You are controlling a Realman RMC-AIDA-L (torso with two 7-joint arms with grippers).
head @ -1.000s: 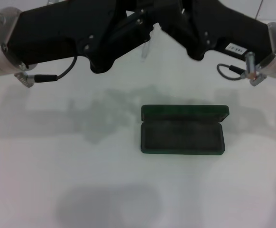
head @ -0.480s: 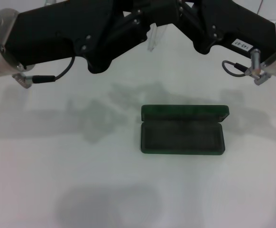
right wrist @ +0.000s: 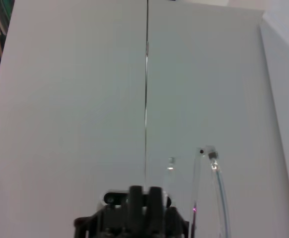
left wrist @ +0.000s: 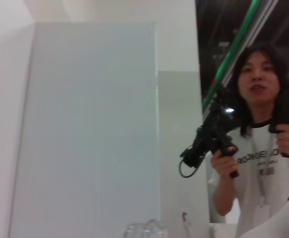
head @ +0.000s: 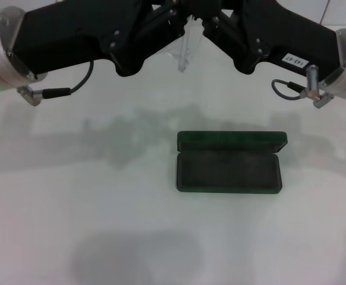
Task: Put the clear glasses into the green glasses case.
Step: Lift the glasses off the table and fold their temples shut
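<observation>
Both arms raised at the far side of the white surface [head: 101, 225], meeting near the top centre of the head view. Left hand [head: 174, 21] comes in from the left, right hand [head: 211, 24] from the right; their tips close in on each other around the clear glasses [head: 183, 52], which hang in the air between them, well above the surface and beyond the case. Only a transparent sliver of the glasses shows below the black housings, pointing downward. The right hand is nearly closed. Cannot tell how far the left hand is spread, nor whether either or both actually have hold of the glasses; in the head view the fingertips are buried behind the arm bodies. Right wrist view shows a thin curved transparent arm of the glasses [right wrist: 215, 193] standing up against a pale wall panel [right wrist: 85, 99], beside a dark hand part at the frame edge. Left wrist view catches a glimpse of clear plastic [left wrist: 145, 229] at its edge, and a person in a white T-shirt [left wrist: 263, 163] farther off holding a black handheld device [left wrist: 211, 139]. The green glasses case [head: 229, 161] lies open on the surface, right of centre, lid tipped back on the far side, dark lining facing up, nothing inside. Grey arm shadows spread across the surface left of the case.
</observation>
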